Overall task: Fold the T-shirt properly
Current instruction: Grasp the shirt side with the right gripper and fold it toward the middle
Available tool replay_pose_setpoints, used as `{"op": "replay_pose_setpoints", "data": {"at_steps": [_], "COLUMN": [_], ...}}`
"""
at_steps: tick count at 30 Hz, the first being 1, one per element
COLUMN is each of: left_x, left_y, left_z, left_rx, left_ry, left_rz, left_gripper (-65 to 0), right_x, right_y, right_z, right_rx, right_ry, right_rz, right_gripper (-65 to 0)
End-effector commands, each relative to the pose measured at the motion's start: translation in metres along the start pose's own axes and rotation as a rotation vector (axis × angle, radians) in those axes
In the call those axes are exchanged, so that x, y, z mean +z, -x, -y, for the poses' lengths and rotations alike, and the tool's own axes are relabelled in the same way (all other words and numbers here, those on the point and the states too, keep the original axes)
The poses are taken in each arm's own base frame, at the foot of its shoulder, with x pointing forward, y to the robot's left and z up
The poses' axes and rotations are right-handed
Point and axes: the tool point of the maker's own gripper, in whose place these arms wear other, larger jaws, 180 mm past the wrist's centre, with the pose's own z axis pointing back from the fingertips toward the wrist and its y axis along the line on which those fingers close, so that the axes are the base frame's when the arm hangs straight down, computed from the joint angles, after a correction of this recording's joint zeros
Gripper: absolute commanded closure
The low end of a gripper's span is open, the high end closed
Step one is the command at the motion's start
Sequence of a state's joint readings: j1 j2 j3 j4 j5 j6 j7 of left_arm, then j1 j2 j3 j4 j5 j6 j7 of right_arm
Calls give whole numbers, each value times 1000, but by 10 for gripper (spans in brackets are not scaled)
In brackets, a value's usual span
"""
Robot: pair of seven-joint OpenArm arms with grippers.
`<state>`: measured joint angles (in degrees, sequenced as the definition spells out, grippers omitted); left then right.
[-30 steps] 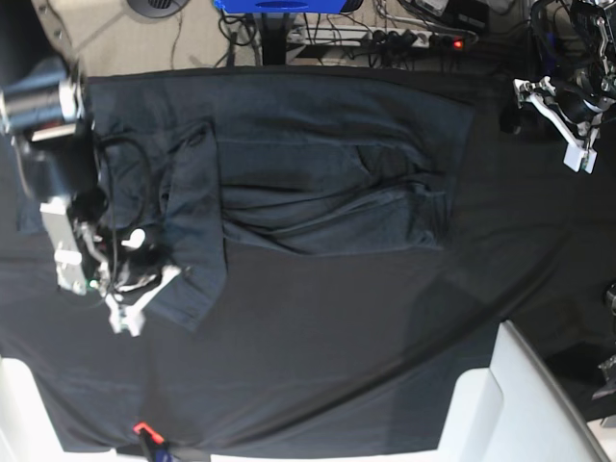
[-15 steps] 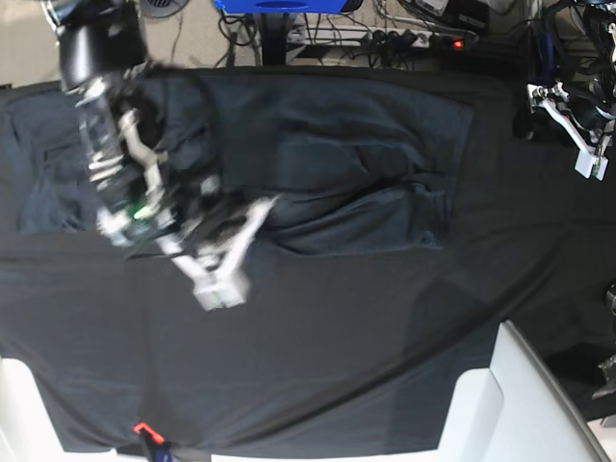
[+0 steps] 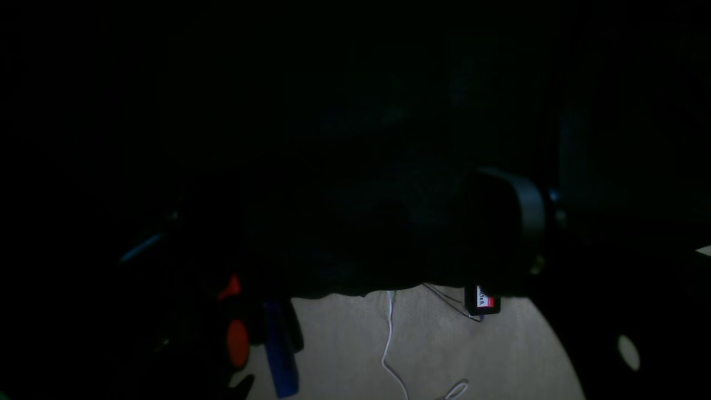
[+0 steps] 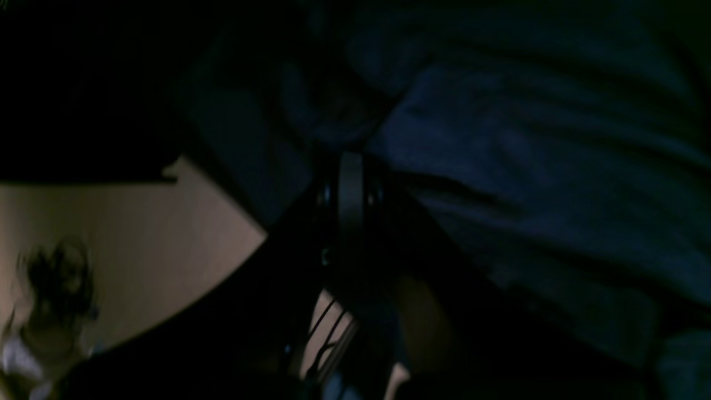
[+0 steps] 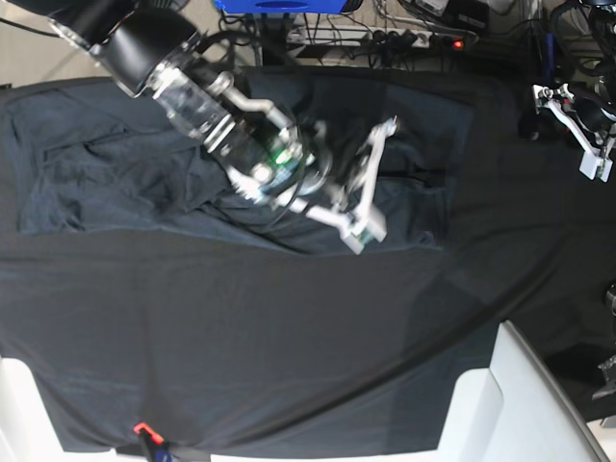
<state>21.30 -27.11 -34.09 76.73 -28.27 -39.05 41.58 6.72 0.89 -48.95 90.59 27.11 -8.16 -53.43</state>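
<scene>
Black cloth (image 5: 289,366) drapes the whole worktop, with pale floor, cables and a power strip (image 5: 423,38) visible past its far edge. On the cloth's far half lies the T-shirt (image 5: 106,178), a wrinkled charcoal-grey garment spread crosswise; it reaches from the cloth's left margin, as the base view shows it, to a bunched fold (image 5: 423,207) right of centre. Over the middle of the T-shirt the right arm (image 5: 192,96) extends diagonally from the upper left corner of the base view, its right end effector (image 5: 371,183) hanging above the rumpled fabric with white fingers (image 5: 375,144) motion-blurred; the jaws are pressed together, and whether cloth is pinched between them cannot be told. The right wrist view is dark and blurred, showing blue-grey folds of the T-shirt (image 4: 555,166) beside a strip of pale floor (image 4: 111,244). Well apart from the T-shirt, at the cloth's right margin near the far corner, sits the left end effector (image 5: 577,130), its white fingers (image 5: 589,159) spread wide and holding nothing. The left wrist view is almost wholly black; only a patch of floor (image 3: 433,344) with a thin white cable (image 3: 389,333) shows below the cloth's edge.
</scene>
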Motion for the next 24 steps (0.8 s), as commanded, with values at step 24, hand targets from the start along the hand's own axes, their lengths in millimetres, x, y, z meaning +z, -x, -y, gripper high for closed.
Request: {"op": "replay_pose_setpoints", "data": {"at_steps": [24], "left_x": [-3], "left_y": [-20], "left_z": [7], "left_rx": [1], "left_ry": [17], "left_rz": [64], "left_gripper": [-579], "right_x": [-3], "right_y": [-7], "right_z": [-43], "right_rx": [109], "right_ry": [-68], "right_rz": [12], "right_gripper": [-236]}}
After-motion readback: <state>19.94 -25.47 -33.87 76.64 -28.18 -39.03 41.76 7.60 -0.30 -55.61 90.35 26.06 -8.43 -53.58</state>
